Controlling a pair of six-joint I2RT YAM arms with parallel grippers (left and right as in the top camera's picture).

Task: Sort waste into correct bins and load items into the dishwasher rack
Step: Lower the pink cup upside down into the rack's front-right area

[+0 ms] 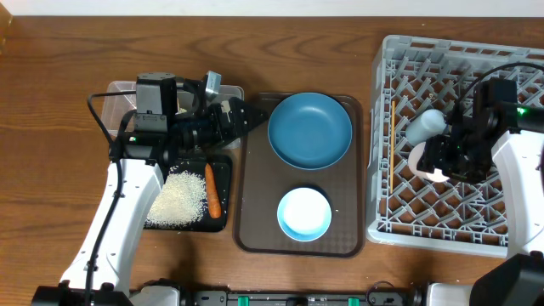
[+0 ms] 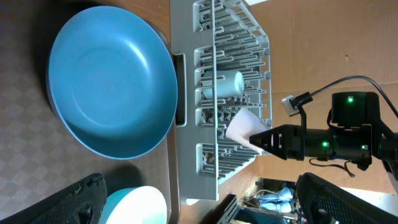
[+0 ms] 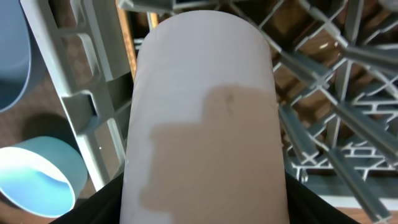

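My right gripper (image 1: pixel 435 166) is shut on the pale pink cup (image 3: pixel 205 112) and holds it over the left side of the grey dishwasher rack (image 1: pixel 510 59). The light blue cup (image 1: pixel 422 127) lies in the rack beside it. The dark blue plate (image 1: pixel 309 129) and the white-and-blue bowl (image 1: pixel 303 212) sit on the brown tray. My left gripper (image 1: pixel 253 119) is open and empty, hovering just left of the plate (image 2: pixel 112 81). Rice (image 1: pixel 178 200) and the carrot (image 1: pixel 212 189) lie in the black tray (image 1: pixel 226 170). The wrapper and tissue are hidden.
The clear tub (image 1: pixel 119 89) stands behind the black tray, mostly covered by my left arm. The brown tray (image 1: pixel 255 238) lies between the bins and the rack. In the left wrist view the rack (image 2: pixel 186 155) stands right of the plate, with the bowl (image 2: pixel 137 205) below.
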